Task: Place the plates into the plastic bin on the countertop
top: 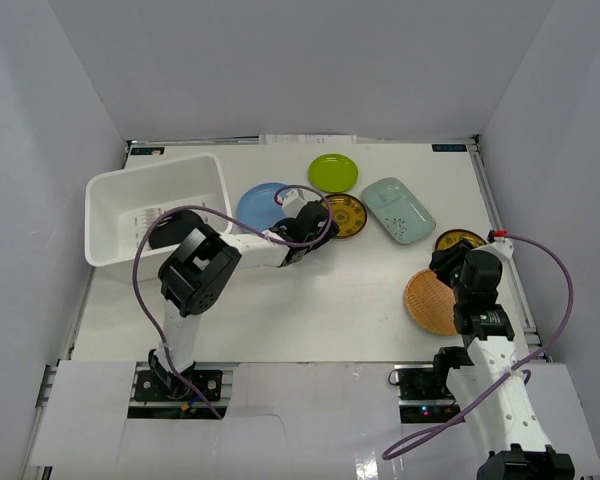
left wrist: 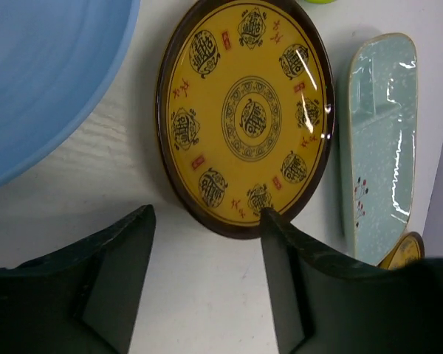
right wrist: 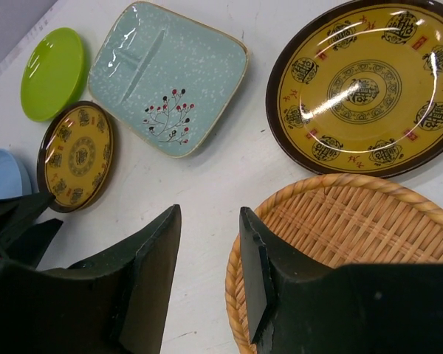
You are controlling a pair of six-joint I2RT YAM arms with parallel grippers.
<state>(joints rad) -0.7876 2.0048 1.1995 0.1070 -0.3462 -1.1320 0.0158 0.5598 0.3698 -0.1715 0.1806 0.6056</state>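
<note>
Left gripper [left wrist: 207,217]: my fingers [left wrist: 125,273] are spread wide with nothing between them, only bare countertop [left wrist: 207,295] in the gap. At the tips is the near rim of a gold-and-black plate [left wrist: 244,118]. One fingertip overlaps that rim in the wrist view; I cannot tell if it touches. To one side of the tips is the blue plate [left wrist: 37,74], close to the patterned one but apart from it. To the other side is the pale mint oblong plate [left wrist: 380,147], lying lengthwise away from me. By its near end shows a sliver of the second gold-and-black plate [left wrist: 402,251]. In the top view the plastic bin [top: 115,215] sits well to the left of this gripper, past the blue plate, at the far-left part of the counter. Right gripper [right wrist: 208,214]: these fingers are also apart, with a narrower gap, and they grip nothing. The tan woven plate [right wrist: 354,236] lies just beside the tips, its rim passing under one finger. Just ahead of it is the second gold-and-black plate, close against the woven rim; I cannot tell if they touch. Ahead of the gap is the mint oblong. Farther on are the first patterned plate and the lime green plate [right wrist: 53,72], set side by side, touching or nearly so. My left gripper's dark fingers reach the patterned plate from the near side there.
</note>
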